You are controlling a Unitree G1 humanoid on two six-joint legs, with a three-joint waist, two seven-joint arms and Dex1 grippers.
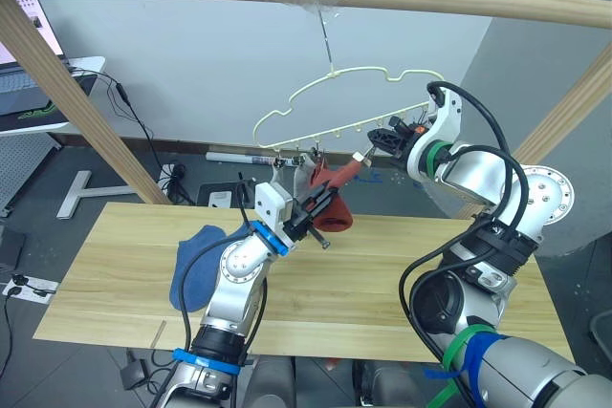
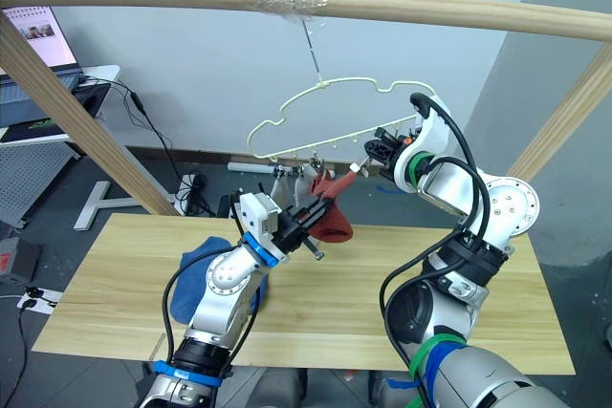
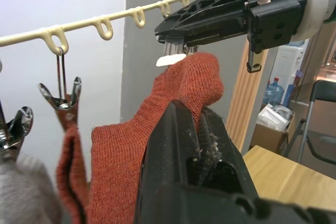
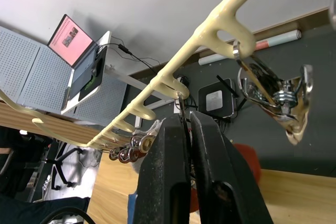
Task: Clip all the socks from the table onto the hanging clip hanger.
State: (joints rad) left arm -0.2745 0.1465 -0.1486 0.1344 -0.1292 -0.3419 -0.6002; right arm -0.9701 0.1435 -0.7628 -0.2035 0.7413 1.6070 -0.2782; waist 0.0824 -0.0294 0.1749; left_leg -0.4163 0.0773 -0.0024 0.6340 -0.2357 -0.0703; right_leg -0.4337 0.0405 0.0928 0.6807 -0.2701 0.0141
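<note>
Rust-red ribbed sock (image 3: 157, 119), draped, soft.

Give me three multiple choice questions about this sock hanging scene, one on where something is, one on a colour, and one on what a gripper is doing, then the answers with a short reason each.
1. Where does the blue sock lie?
A. on the table, on the robot's left side
B. clipped to the clip hanger
C. on the floor under the table

2. What colour is the sock held up at the hanger?
A. light grey
B. rust-red
C. blue

3. What is the left gripper doing?
A. hanging open over the table
B. shut on the rust-red sock
C. resting on the wooden pole

Answers:
1 A: the blue sock lies on the table, left of the left arm.
2 B: the rust-red sock reaches up toward the clip hanger, where the right gripper is shut on a clip.
3 B: the left gripper has its fingers closed with the sock fabric between them.
</note>
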